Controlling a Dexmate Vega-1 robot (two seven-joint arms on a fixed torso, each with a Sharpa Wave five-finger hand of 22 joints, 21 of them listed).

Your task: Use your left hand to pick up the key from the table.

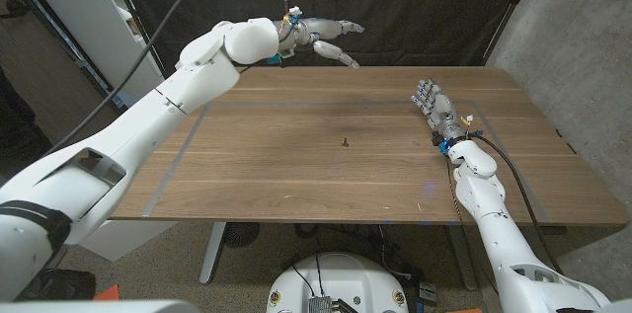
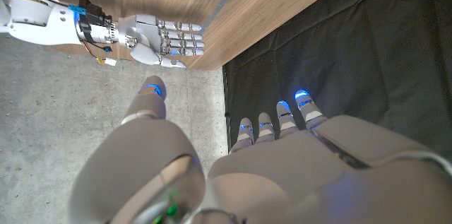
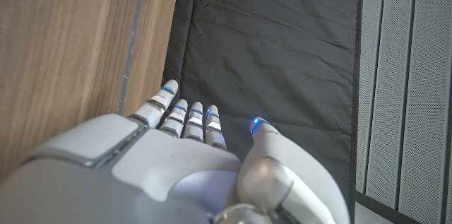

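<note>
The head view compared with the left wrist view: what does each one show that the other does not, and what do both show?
Head view alone: the key lying mid-table, and the left arm raised over the table's far edge. Left wrist view alone: the palm of the left hand close up, with blue lights at its fingertips. Both: the open left hand, the right hand by the table's right side, and the black curtain.

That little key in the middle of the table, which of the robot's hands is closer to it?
The right hand, by a little. It waits above the table to the key's right, fingers together. The left hand hovers open above the table's far edge, behind the key.
</note>
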